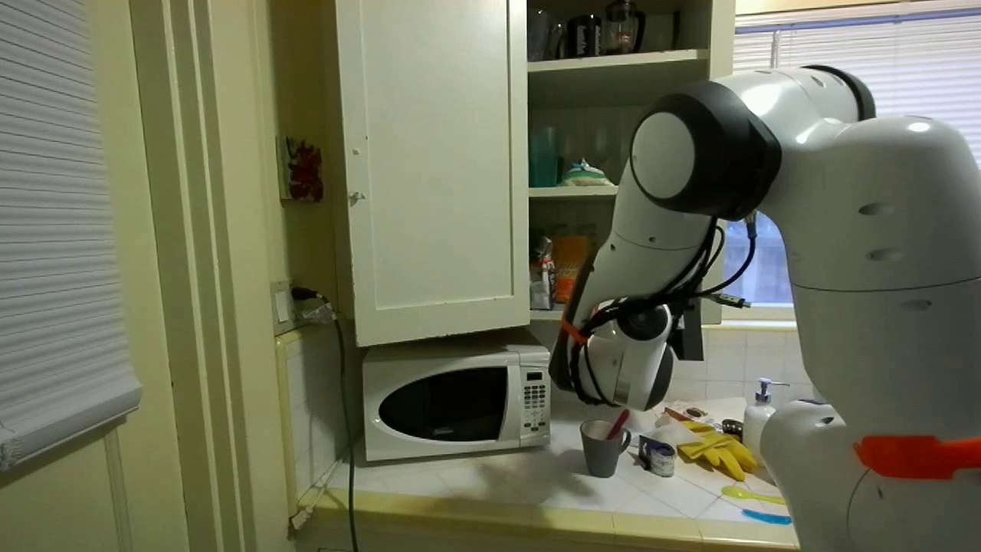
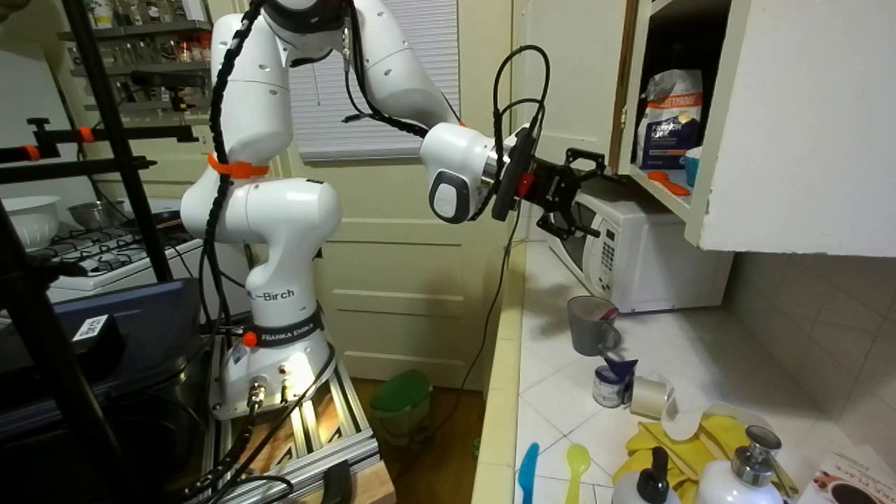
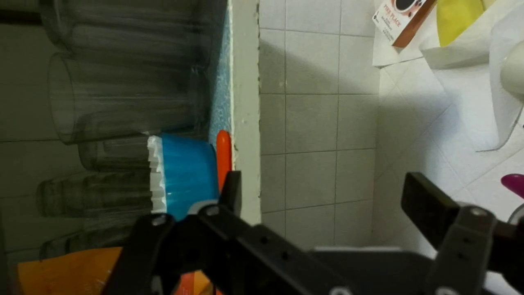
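My gripper (image 3: pixel 323 184) stands open with nothing between its fingers, facing the tiled wall below the cabinet. In the wrist view its left finger (image 3: pixel 233 186) overlaps the shelf edge (image 3: pixel 247 123), close to an orange utensil (image 3: pixel 223 153) and a blue cup-shaped stack (image 3: pixel 188 172) with a ruffled white rim. Whether that finger touches the shelf, I cannot tell. In an exterior view the gripper (image 2: pixel 605 204) is beside the cabinet's lower corner, above the white microwave (image 2: pixel 672 245); the orange utensil (image 2: pixel 668 184) lies on the shelf there. The arm's wrist hides the fingers in the remaining exterior view.
An opened cabinet door (image 1: pixel 437 161) hangs over the microwave. On the counter are a grey mug (image 2: pixel 588 329) with a red-pink utensil, a small can (image 2: pixel 609 386), yellow gloves (image 1: pixel 716 448), a blue knife (image 2: pixel 528 472), a green spoon (image 2: pixel 577 465) and a soap bottle (image 1: pixel 759 422).
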Action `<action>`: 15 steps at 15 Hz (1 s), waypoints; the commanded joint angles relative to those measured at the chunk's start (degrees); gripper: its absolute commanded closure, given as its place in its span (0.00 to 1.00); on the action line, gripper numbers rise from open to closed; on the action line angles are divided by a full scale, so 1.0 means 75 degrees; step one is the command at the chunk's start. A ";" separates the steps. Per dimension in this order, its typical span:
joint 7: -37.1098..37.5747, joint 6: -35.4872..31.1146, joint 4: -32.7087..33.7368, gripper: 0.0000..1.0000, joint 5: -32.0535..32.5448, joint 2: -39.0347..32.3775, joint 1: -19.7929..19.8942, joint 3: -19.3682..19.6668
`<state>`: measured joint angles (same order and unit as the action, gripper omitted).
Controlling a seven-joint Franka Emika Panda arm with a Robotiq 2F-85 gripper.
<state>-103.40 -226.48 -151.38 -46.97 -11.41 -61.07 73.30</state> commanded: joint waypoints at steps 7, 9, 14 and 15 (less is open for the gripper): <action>0.0424 -0.0454 0.0133 0.00 0.0302 0.1105 -0.0270 0.0242; 0.0476 -0.0352 0.0198 0.00 0.0421 0.1281 -0.0214 0.0299; 0.0391 -0.0242 0.0265 0.00 0.0752 0.1903 -0.0168 0.0384; 0.0360 -0.0219 0.0286 0.00 0.0796 0.2039 -0.0150 0.0377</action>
<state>-99.00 -228.69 -149.42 -42.98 -1.50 -62.23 75.59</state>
